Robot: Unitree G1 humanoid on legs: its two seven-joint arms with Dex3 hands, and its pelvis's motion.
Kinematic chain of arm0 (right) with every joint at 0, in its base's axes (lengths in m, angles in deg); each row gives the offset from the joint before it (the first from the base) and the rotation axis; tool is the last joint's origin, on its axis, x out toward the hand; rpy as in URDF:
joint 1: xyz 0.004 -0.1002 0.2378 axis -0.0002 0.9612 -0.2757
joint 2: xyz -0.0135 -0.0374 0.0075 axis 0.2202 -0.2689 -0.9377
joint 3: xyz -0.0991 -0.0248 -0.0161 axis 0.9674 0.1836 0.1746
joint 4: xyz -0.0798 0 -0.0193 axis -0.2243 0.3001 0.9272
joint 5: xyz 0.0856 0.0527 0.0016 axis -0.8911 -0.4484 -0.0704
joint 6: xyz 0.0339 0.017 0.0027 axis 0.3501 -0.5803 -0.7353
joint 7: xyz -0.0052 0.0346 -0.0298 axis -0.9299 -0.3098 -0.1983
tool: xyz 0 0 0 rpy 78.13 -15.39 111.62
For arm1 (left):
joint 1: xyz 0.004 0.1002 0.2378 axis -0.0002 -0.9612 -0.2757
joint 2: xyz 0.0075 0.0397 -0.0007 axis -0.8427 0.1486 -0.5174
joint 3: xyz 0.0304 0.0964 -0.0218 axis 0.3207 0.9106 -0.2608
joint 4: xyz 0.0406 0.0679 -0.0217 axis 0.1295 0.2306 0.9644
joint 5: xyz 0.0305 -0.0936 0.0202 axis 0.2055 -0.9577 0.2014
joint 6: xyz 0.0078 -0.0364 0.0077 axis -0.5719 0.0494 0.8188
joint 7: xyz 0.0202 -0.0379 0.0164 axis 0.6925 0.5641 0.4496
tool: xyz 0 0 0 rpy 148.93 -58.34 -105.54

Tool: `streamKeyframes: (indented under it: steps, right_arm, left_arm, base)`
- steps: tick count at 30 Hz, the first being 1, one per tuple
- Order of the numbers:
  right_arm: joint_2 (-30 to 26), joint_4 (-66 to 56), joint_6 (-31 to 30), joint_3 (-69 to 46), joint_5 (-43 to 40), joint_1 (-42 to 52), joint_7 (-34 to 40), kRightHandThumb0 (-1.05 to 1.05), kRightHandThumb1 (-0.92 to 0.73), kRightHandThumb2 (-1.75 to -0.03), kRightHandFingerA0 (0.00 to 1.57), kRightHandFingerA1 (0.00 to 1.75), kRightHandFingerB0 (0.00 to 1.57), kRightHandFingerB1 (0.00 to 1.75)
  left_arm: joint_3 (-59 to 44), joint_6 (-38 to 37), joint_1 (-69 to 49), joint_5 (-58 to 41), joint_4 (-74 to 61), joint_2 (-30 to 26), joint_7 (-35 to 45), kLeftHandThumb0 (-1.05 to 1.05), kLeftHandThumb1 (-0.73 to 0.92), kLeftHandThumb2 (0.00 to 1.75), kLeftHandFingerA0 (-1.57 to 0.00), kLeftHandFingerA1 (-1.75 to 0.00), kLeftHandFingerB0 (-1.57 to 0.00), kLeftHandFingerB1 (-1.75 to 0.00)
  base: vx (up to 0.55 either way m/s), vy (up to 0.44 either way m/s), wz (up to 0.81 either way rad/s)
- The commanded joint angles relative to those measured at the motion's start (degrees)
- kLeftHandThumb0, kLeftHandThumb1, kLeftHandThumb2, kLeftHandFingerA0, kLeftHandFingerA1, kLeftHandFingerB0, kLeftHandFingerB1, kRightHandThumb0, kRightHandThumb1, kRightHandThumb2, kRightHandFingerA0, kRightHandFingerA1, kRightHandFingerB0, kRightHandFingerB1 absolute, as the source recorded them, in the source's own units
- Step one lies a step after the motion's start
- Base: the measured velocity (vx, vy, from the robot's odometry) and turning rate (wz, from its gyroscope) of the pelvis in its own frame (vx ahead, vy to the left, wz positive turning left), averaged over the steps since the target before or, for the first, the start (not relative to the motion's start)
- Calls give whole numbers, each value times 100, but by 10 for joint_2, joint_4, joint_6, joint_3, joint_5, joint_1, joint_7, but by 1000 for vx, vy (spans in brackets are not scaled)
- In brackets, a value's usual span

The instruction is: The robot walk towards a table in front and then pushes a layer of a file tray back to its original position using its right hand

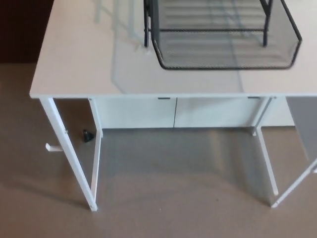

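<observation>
Grey-brown floor fills the lower view, with a white bench point(74, 64) above it. On the bench, near its middle, sits a black mesh file tray point(223, 34), its lower layer point(225, 52) drawn out toward the near edge. That layer looks empty; the upper tiers are cut off by the frame. Neither hand shows, so their state cannot be told. A push aimed off-centre could probably skew the layer or slide the whole tray backward.
</observation>
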Motion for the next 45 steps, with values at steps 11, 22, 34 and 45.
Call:
streamKeyframes:
  steps: [11,22,34,45]
  right_arm:
    - [5,-15,-8,0,-3,7,9,1,-67,-99,41,62,12,47]
    - [-3,-30,-24,4,2,-5,9,2,-67,-99,44,63,15,48]
    - [0,35,34,5,-8,-12,0,4,-68,-100,45,65,15,50]
    - [-4,45,49,14,9,-6,11,5,-67,-99,47,65,17,50]
  left_arm:
    - [18,-3,-57,33,-111,91,-105,-17,63,59,-17,-35,-19,-33]
    - [30,-21,-59,35,-99,54,-75,-12,64,60,-19,-35,-19,-32]
    - [39,-24,-70,36,-99,36,-65,-15,64,60,-20,-36,-20,-33]
    - [33,-11,-67,25,-93,18,-43,-17,63,60,-21,-37,-19,-33]
  base:
    - [164,-163,10]
    - [63,40,-3]
    - [68,54,0]
    - [0,0,0]
